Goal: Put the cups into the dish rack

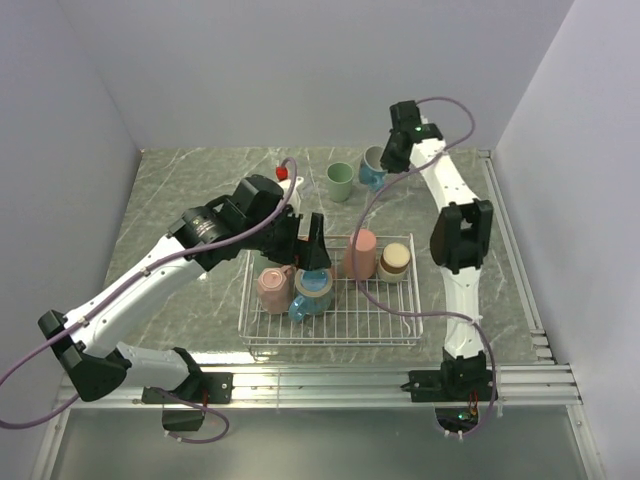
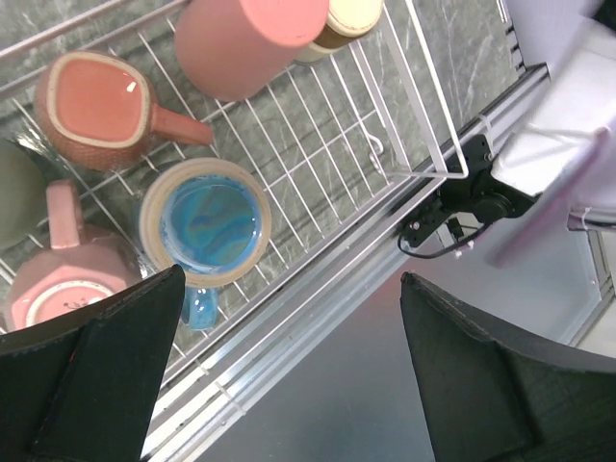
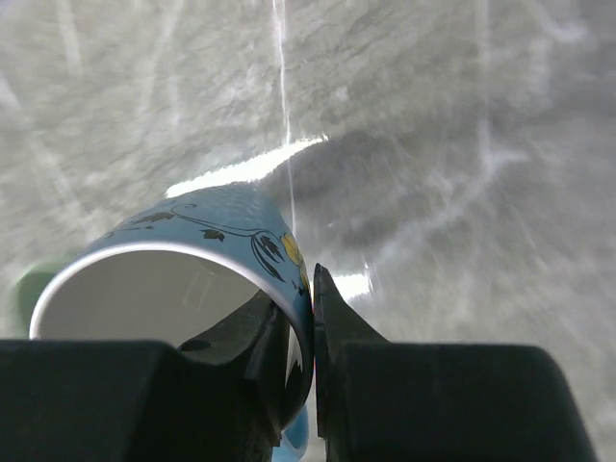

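My right gripper is shut on the rim of a blue flower-patterned cup, one finger inside it and one outside. That cup is being lifted off the table at the back, beside a sage green cup. The white wire dish rack holds a pink mug, a blue mug, a tall salmon cup and a short brown cup. My left gripper hangs open over the rack with nothing in it. Its wrist view shows the blue mug and a salmon mug below.
The rack's near wall lies close to the metal rail at the table's front edge. Grey walls close in the back and both sides. My right arm's base sits by the rack's corner.
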`<state>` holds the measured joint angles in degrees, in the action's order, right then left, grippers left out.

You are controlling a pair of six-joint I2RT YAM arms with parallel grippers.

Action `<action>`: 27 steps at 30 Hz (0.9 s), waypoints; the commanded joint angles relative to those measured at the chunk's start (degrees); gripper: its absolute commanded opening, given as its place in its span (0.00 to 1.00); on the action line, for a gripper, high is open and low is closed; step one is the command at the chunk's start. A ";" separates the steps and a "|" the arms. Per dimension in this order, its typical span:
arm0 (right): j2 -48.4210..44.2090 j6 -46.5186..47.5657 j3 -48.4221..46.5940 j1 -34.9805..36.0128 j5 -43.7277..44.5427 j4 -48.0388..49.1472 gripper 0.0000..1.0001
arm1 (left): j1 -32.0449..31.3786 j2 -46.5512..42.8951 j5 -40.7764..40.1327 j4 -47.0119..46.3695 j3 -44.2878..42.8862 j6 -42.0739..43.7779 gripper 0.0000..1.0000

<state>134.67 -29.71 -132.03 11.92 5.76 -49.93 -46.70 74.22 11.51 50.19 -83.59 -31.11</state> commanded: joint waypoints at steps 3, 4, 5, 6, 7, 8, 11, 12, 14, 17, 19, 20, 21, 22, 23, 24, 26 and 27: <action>-23.12 -2.89 6.49 -4.01 -3.47 5.10 0.00 | 0.12 -1.79 -2.54 -3.52 -1.57 0.44 0.99; -27.05 -3.24 7.91 -4.62 -4.61 5.37 0.00 | 0.20 -1.62 -2.28 -3.79 -1.84 0.44 0.99; -29.27 -4.03 9.67 -4.80 -7.84 6.85 0.00 | 0.20 -1.53 -1.93 -4.14 -2.45 0.35 0.99; -31.55 -4.56 13.69 -5.06 -9.61 7.91 0.00 | 0.20 -1.44 -1.49 -4.92 -2.63 0.18 0.99; -33.92 -5.35 16.34 -5.24 -12.24 9.14 0.00 | 0.12 -1.44 -0.79 -6.84 -2.72 0.18 0.99; -38.91 -7.53 19.23 -6.03 -14.87 12.98 0.00 | 0.20 -1.27 0.52 -8.08 -3.24 0.18 0.98; -48.17 -13.41 33.11 -7.52 -27.53 23.77 0.00 | 1.34 -0.04 3.51 -12.48 -4.38 -0.17 0.97; -50.10 -15.09 40.11 -7.88 -31.47 26.70 0.00 | 2.30 0.23 4.48 -13.62 -4.47 -0.70 0.97; -55.27 -22.70 47.79 -8.23 -41.41 37.90 0.00 | 3.80 0.40 7.81 -19.15 -3.34 -1.84 0.94; -62.41 -40.32 65.01 -8.06 -49.96 61.75 0.00 | 6.53 -0.64 15.20 -28.35 0.34 -5.18 0.84; -65.49 -49.61 76.18 -7.71 -52.24 73.78 0.00 | 7.93 -1.61 19.51 -32.60 2.63 -7.81 0.83; -66.02 -56.87 78.91 -7.53 -52.69 83.93 0.00 | 8.37 -2.40 20.82 -36.44 4.56 -10.00 0.84; -66.38 -58.86 82.42 -7.27 -53.04 87.25 0.00 | 9.33 -2.76 23.01 -38.05 5.54 -10.98 0.85; -67.34 -59.84 83.41 -6.66 -53.04 88.94 0.00 | 9.69 -3.02 23.99 -39.81 6.33 -11.86 0.85; -67.96 -59.85 83.95 -6.30 -52.70 88.87 0.00 | 9.78 -3.28 24.17 -40.61 7.12 -12.39 0.85; -68.48 -59.50 84.21 -5.78 -52.52 88.08 0.00 | 9.78 -3.29 24.26 -40.53 7.21 -12.39 0.85; -69.80 -59.49 84.21 -4.28 -51.82 87.46 0.00 | 9.87 -2.94 24.18 -39.74 7.30 -11.52 0.84; -70.07 -59.67 84.39 -3.75 -51.55 87.64 0.00 | 9.87 -3.02 24.26 -39.30 7.48 -11.34 0.84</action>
<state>70.57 -82.39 -44.66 6.28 -42.78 20.08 -36.93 73.14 31.88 16.58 -76.12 -41.23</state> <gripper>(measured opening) 0.177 0.843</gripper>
